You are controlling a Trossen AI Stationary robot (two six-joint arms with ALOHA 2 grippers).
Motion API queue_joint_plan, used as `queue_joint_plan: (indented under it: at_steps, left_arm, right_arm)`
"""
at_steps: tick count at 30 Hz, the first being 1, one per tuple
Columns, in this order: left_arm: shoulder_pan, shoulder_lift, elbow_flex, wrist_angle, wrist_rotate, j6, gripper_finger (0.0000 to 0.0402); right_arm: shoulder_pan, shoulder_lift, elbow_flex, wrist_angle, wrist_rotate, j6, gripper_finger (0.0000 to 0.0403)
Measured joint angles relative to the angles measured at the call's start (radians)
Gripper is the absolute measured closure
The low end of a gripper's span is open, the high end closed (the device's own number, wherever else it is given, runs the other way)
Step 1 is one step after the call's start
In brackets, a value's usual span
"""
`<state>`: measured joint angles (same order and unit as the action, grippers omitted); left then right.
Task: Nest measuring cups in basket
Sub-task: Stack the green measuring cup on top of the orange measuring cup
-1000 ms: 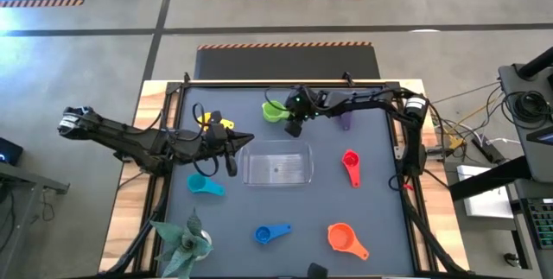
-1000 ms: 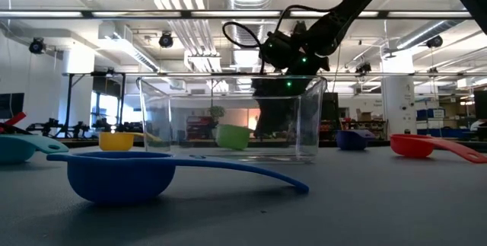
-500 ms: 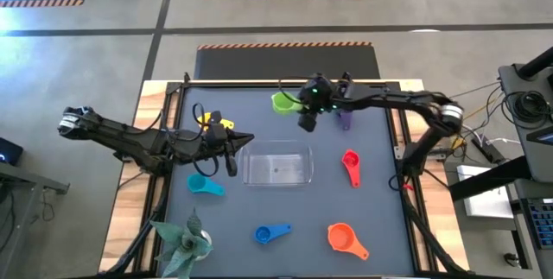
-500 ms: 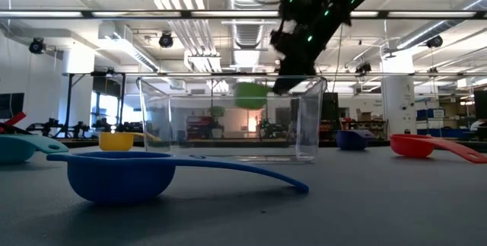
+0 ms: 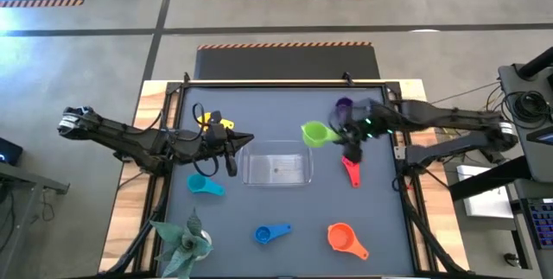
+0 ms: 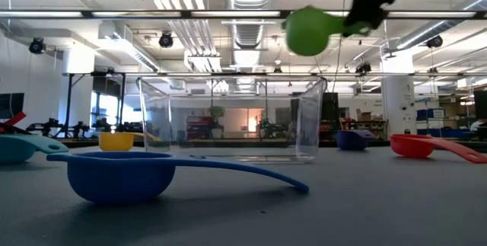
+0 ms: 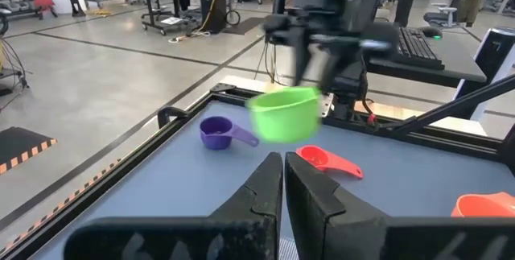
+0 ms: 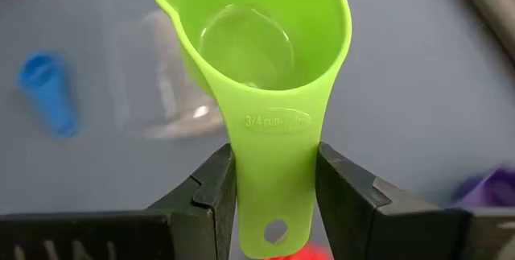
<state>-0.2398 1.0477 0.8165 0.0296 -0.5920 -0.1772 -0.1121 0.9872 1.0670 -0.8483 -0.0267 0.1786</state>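
Basket (image 5: 277, 163): clear shallow tray at mid-table, upright, nothing inside it in either the high or the low view.

Green cup (image 5: 315, 132): carried in the air by its flat handle, bowl level and mouth up, just beyond the basket's right far corner; in the low view it (image 6: 307, 30) hangs well above the basket rim. Bowl holds nothing. Handle is moulded "3/4 cup", followed by smaller figures too fine to read; a hang hole sits near the handle end.

Right gripper (image 5: 350, 132): both fingers (image 8: 212, 189) pressed against the sides of the green cup's handle, gripping it tight.

Left gripper (image 5: 232, 143): held high over the table just left of the basket, fingers (image 7: 265, 200) nearly together, nothing between them.

Other cups, all on the table surface:
- yellow cup (image 5: 208, 120), far left, beside the left arm
- purple cup (image 5: 344, 106), far right, behind the right arm
- red cup (image 5: 350, 170), right of the basket, partly beneath the right gripper
- teal cup (image 5: 204, 185), near the basket's left near corner
- blue cup (image 5: 270, 232), near edge, centre
- orange cup (image 5: 345, 240), near edge, right

Artificial plant (image 5: 183, 240): near left corner.

Open matting lies between the basket and the near-edge cups, and along the far edge between the yellow and purple cups.
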Motion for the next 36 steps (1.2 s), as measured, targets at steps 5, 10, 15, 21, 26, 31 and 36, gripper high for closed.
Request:
queue_joint_plan:
  at_steps: [5,10,15,21,26,31,36]
  left_arm:
    - [0.002,0.000,0.000,0.000,0.000,-0.012,0.0402]
    - [0.006,0.000,0.000,0.000,-0.001,-0.020,0.0402]
    - [0.009,0.000,-0.001,0.000,0.000,-0.020,0.0402]
    - [0.016,0.000,-0.002,0.000,-0.001,-0.024,0.0402]
    - [0.029,0.000,-0.002,0.000,-0.001,-0.024,0.0402]
    - [0.034,0.000,-0.002,0.000,-0.001,-0.027,0.0402]
    - [0.034,0.000,-0.002,0.000,0.000,-0.056,0.0402]
  right_arm:
    - [0.207,-0.071,-0.024,-0.099,0.000,0.151,0.0277]
    - [0.436,-0.081,-0.050,-0.119,0.001,0.290,0.0280]
    - [0.662,-0.047,-0.059,-0.108,0.002,0.397,0.0295]
    - [0.826,0.021,-0.059,-0.089,0.086,0.522,0.0332]
    - [0.846,0.064,-0.059,-0.127,0.217,0.581,0.0372]
    - [0.845,0.068,-0.060,-0.142,0.234,0.588,0.0382]
    - [0.845,0.063,-0.060,-0.143,0.283,0.633,0.0381]
